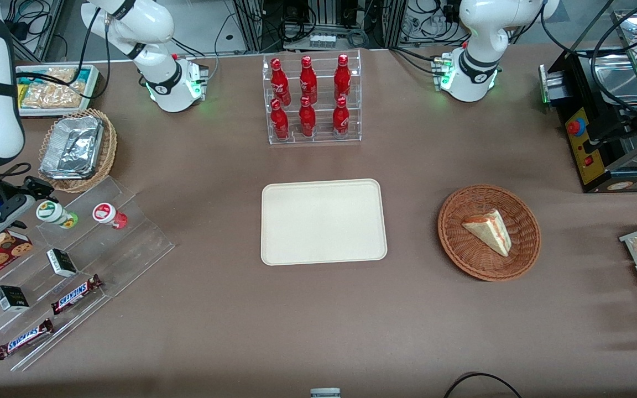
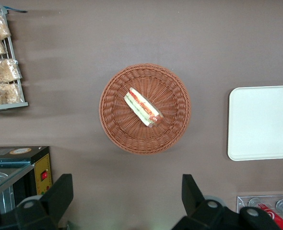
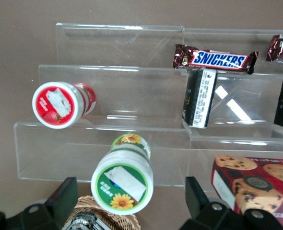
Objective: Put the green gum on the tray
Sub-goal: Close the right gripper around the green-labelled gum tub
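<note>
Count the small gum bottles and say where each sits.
2, both on the clear stepped stand: the green gum beside the open gripper, and the red gum bottle next to it, nearer the tray.

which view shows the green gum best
The right wrist view: the green gum is low in it, near the middle, lid label readable, the open fingers of the gripper still above it. The front view shows it small on the clear stepped shelf, gripper beside it. The left wrist view does not show it.
</note>
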`<state>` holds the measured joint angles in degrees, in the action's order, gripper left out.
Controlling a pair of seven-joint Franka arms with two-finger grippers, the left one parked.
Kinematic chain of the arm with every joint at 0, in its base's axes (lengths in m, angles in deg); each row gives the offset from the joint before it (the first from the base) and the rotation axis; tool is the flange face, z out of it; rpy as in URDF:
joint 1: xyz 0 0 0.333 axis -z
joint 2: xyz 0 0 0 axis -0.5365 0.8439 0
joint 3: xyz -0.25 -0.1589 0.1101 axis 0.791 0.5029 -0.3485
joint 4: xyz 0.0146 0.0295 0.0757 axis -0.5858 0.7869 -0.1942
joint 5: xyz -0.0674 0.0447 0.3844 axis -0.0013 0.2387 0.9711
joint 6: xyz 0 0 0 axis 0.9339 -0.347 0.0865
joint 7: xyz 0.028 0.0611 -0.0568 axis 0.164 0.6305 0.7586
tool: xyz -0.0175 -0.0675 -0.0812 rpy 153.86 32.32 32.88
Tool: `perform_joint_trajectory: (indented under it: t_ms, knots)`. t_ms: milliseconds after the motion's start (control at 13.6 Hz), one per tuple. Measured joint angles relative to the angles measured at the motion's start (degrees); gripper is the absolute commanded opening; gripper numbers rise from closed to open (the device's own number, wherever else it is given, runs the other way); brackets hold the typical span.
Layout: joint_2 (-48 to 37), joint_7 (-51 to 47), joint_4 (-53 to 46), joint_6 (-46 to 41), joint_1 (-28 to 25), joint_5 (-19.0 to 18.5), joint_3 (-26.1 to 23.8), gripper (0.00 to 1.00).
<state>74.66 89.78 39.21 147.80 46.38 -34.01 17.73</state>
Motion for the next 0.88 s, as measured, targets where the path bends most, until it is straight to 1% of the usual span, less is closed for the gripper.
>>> perform_joint_trajectory:
  t_ms: [293, 367, 440, 513, 660, 733, 807, 880]
  knots:
    - [-1.5, 0.0, 4.3, 3.8, 0.0, 0.7, 0.0, 1.0]
    - [-1.7, 0.0, 5.0, 4.5, 0.1, 1.0, 0.0, 0.98]
    - [-1.9, 0.0, 5.7, 5.2, 0.1, 1.1, 0.0, 0.89]
    - [-2.0, 0.0, 6.2, 5.7, 0.1, 1.2, 0.0, 0.7]
    - [-2.1, 0.0, 6.6, 6.5, 0.1, 1.2, 0.0, 0.2]
    - [-2.1, 0.0, 6.7, 6.7, 0.1, 1.2, 0.0, 0.04]
    - [-2.1, 0.1, 6.7, 6.8, 0.1, 1.2, -0.1, 0.0]
    - [-2.1, 0.4, 6.7, 6.9, 0.1, 1.2, -0.1, 0.0]
